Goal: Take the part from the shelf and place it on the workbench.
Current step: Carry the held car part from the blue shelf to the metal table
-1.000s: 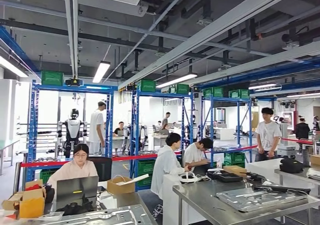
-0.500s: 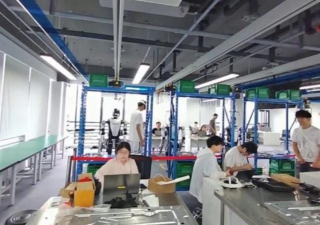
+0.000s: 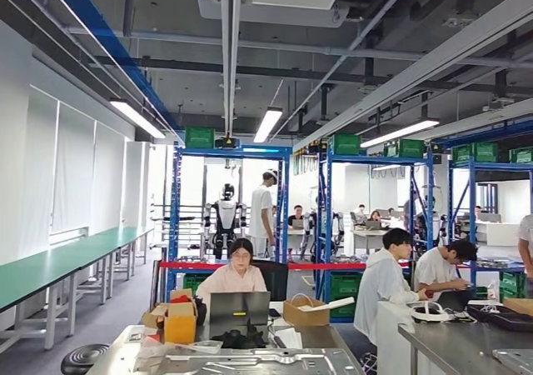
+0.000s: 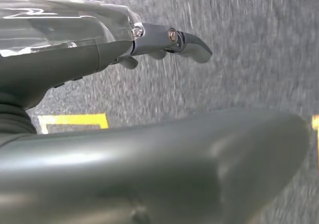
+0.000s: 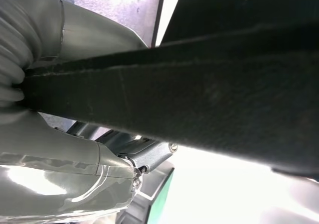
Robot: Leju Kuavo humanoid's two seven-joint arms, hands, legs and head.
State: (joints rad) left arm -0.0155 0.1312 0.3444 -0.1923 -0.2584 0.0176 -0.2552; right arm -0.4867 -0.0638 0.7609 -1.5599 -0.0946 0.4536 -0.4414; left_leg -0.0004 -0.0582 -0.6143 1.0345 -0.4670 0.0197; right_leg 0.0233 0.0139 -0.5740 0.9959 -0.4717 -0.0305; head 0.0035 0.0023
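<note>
Since a moment ago my whole view has swung left, and the blue shelf (image 3: 227, 152) now stands centred, far beyond both hands. My left hand (image 4: 112, 50) hangs over the floor, fingers spread, holding nothing. Whether my right hand (image 5: 112, 154) grips anything I cannot tell, nor can I pick out the part, so turning blind could clip the bench (image 3: 126, 354).

- A person (image 3: 237, 268) is sitting behind a laptop (image 3: 239, 308)
- An orange box (image 3: 180, 323) is sitting just beside it
- Two people (image 3: 411, 275) are leaning over a desk
- A long green bench (image 3: 57, 262) is running along the wall
</note>
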